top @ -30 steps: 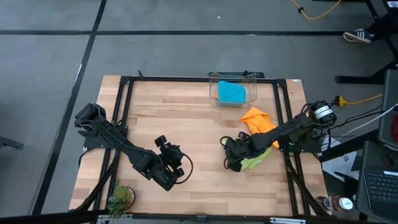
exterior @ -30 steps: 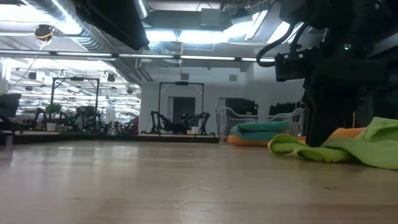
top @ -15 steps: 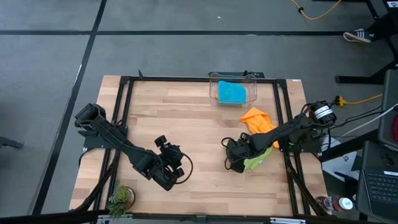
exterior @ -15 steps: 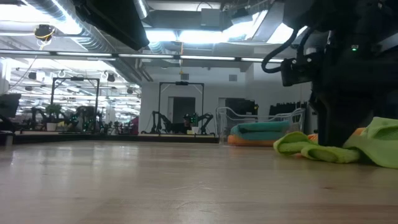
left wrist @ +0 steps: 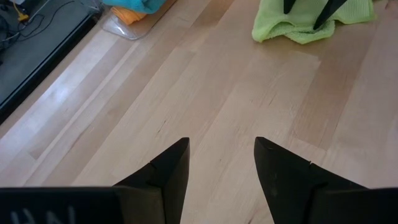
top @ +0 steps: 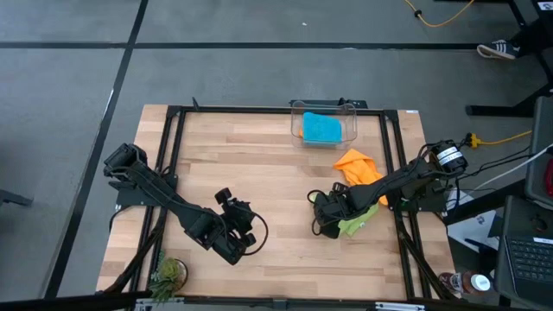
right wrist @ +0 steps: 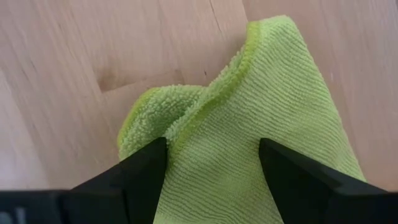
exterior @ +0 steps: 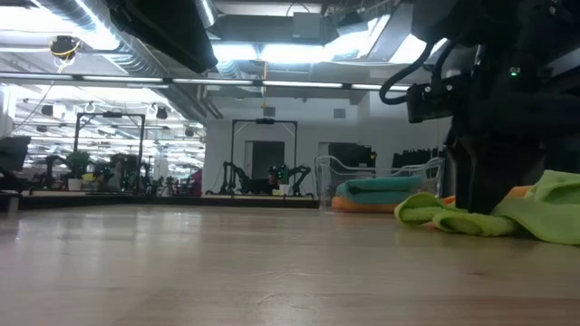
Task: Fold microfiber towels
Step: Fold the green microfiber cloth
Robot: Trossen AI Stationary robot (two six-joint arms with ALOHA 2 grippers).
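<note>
With its fingers spread over the crumpled lime green microfiber towel (right wrist: 249,143), the right gripper (right wrist: 211,165) might pinch two layers together, while the left gripper (left wrist: 221,165), also spread and empty, waits apart.

The crumpled lime-green microfiber towel (right wrist: 249,143) shows a fine ribbed weave with a fuzzier, brighter edge. The rumpled orange microfiber towel (top: 356,163) is plain, like the folded teal-blue microfiber towel (top: 322,128). The pale wooden plank surface (top: 259,164) has light brown grain streaks.
</note>
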